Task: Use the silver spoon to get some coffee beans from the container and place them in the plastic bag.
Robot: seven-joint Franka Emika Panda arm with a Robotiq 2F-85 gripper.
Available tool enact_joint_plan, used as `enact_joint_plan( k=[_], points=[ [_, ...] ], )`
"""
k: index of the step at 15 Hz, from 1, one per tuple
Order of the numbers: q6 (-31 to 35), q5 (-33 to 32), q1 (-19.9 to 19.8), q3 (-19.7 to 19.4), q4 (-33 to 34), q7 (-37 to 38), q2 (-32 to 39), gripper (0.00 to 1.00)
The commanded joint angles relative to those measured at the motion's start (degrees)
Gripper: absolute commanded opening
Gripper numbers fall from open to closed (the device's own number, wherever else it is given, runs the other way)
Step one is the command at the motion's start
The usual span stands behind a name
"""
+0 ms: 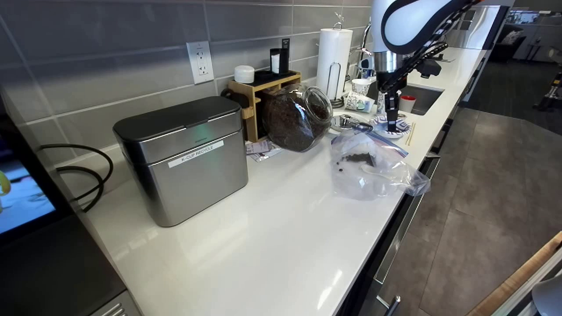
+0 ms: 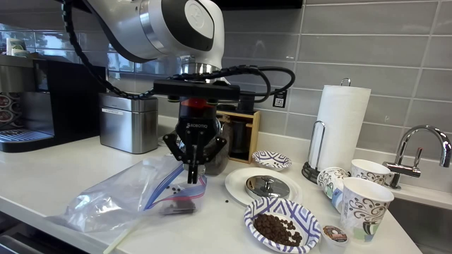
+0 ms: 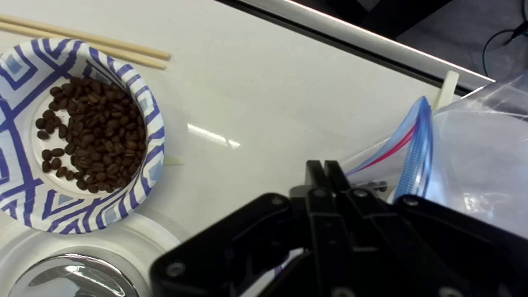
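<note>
From the middle of an exterior view: one paper-towel roll (image 2: pixel 342 130) toward three o'clock, three printed paper cups (image 2: pixel 365 206) around four, two patterned bowls (image 2: pixel 305 222) at four and five, one plastic bag (image 2: pixel 113 195) at eight. The wrist view has two chopsticks (image 3: pixel 123 45) at ten o'clock. Heaped coffee beans (image 3: pixel 111 144) defy counting.

Wrist view: gripper (image 3: pixel 323 165) hides part of plastic bag (image 3: pixel 478 165), right edge clips it; bottom edge clips metal lid (image 3: pixel 76 276).
</note>
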Motion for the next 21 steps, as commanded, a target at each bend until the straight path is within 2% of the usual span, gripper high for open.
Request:
enact_joint_plan(
  k=[1,21],
  points=[
    [2.39,-2.7,0.9,-0.28,-3.38,3.13,-2.79,0.01],
    [1.45,-13.94,3.85,1.09,-4.46,12.12,-5.12,0.01]
  ],
)
